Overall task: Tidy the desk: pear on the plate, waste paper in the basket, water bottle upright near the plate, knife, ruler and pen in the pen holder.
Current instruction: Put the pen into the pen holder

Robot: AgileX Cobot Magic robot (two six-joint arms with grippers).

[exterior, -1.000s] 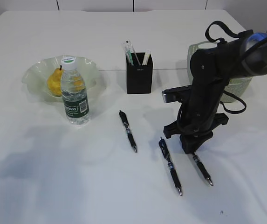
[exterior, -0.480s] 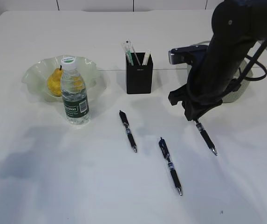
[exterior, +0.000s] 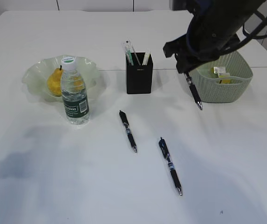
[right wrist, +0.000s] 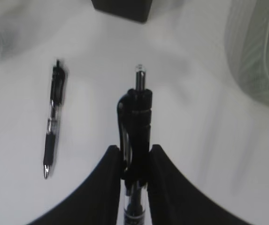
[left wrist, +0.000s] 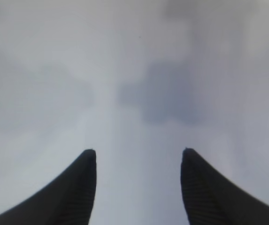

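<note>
Between the right end effector (right wrist: 134, 157) fingers, a pen (right wrist: 135, 136) hangs clamped

Glossy black plastic pen (right wrist: 135, 136) (clear lower barrel), matt white table (exterior: 54, 186), woven-look plastic basket (exterior: 226, 88).

Surface (exterior: 77, 186): white, matte, carried every item in view but the held pen.
Shadows: a soft grey patch lay on the surface at the near left edge; fainter patches lay near centre.
Speck (exterior: 221, 213): one small dark mark sat on the surface near the front right corner.
Backdrop: pale panels with dark seams ran behind the far edge.
</note>
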